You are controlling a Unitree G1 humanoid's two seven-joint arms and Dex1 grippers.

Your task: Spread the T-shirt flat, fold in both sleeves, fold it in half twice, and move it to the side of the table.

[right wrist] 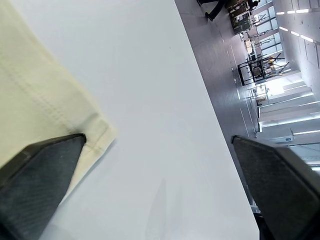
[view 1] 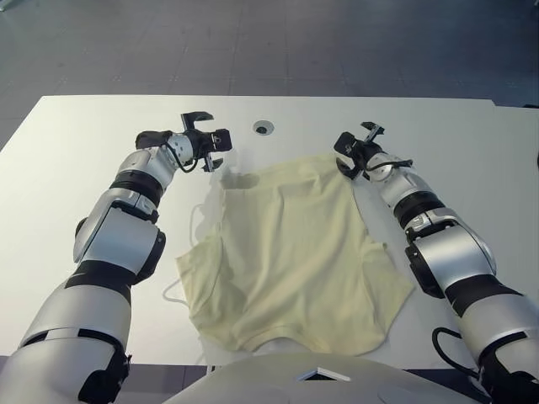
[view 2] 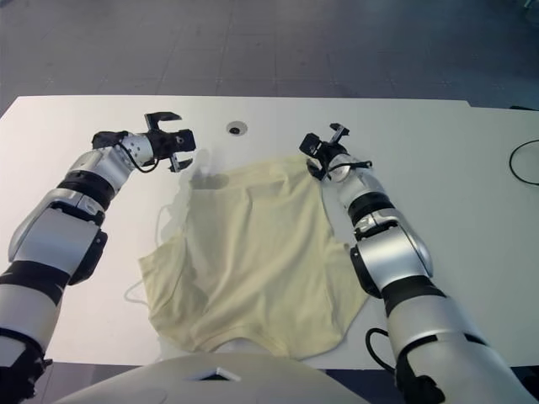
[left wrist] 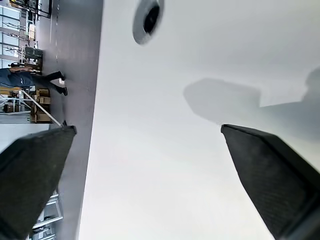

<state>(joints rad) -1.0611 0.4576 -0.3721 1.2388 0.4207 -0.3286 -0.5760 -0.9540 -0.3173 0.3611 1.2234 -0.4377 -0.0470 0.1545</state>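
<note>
Spreading comes first, and the shirt isn't flat yet. It lies mid-table, its near end at the table's near edge, its left side bunched and creased, its far hem just short of the hole.

My judgement: take both far corners at once, low to the surface, pinching only the top of the hem. Then draw them apart and away from me with an even pull, so the creases run out instead of dragging the whole cloth sideways. The left side needs more pull; that's where the bunching sits.

Left gripper: jaws spread wide, holding nothing, hovering over bare table just beyond the far-left corner. It has to come in toward the cloth before closing.

Right gripper: also wide apart and empty, right at the far-right corner. In the right wrist view one of its fingers lies over the hem corner, the other against the floor beyond the table's edge. I can't tell if it touches the cloth.
</note>
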